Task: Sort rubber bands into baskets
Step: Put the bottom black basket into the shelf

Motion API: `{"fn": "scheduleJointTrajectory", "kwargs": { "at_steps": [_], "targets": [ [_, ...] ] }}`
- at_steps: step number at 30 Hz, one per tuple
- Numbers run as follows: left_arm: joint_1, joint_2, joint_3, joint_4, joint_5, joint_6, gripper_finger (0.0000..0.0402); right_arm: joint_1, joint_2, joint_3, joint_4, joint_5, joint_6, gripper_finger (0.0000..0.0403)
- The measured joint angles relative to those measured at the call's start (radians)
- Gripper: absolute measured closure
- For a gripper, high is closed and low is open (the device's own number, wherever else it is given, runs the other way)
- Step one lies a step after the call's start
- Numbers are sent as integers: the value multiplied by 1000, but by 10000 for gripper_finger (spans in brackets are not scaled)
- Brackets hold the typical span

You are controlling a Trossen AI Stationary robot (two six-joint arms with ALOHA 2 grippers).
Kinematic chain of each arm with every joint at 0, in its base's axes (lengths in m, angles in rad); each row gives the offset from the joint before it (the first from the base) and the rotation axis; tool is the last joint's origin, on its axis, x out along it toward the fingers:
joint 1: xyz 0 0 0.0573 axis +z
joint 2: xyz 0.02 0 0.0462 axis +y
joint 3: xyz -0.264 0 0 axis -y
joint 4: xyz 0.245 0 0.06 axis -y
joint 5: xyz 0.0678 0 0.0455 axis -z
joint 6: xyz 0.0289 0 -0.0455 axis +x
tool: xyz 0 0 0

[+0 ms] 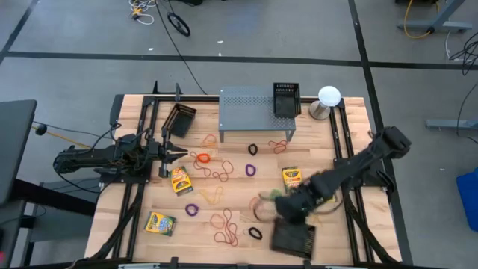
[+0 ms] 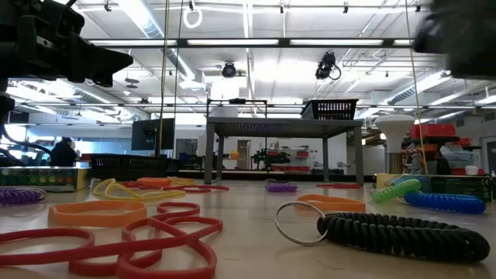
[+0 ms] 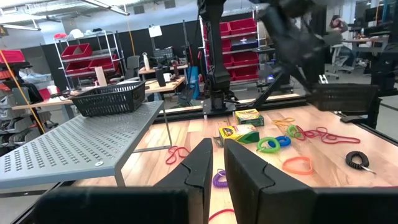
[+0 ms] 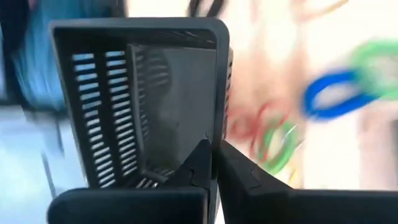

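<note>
Rubber bands lie loose on the wooden table: orange [image 1: 202,158], red [image 1: 226,237], purple [image 1: 250,170], black coiled [image 2: 403,232]. One black mesh basket [image 1: 293,237] is at the near right, under my right gripper [image 4: 211,163], which is shut on its wall. A second basket [image 1: 179,119] rests tilted at the far left. A third [image 1: 286,99] stands on the grey perforated stand [image 1: 256,112]. My left gripper [image 3: 217,163] waits level at the table's left, shut but for a slit, with nothing in it. My right gripper pinches one side wall [image 4: 219,118] of the near-right basket at its top rim, one finger [image 4: 198,167] inside and the other [image 4: 245,177] outside. The fingers come from above, slanting down. The basket hangs below them, open side up; whether its bottom is clear of the table I cannot tell.
Four yellow-green crayon boxes [image 1: 180,179] [image 1: 160,223] [image 1: 291,178] lie among the bands. A white round-topped object [image 1: 328,97] stands at the far right beside the stand. Green and blue bands [image 4: 336,93] lie close to the held basket.
</note>
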Motion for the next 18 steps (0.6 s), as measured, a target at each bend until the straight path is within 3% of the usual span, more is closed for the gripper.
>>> {"fn": "scheduleJointTrajectory", "kwargs": {
  "at_steps": [10, 18],
  "targets": [
    [0, 0, 0, 0, 0, 0, 351, -316, 62, -24, 142, 141, 402, 389],
    [0, 0, 0, 0, 0, 0, 351, -382, 76, -124, 326, 260, 677, 389]
  ]
}}
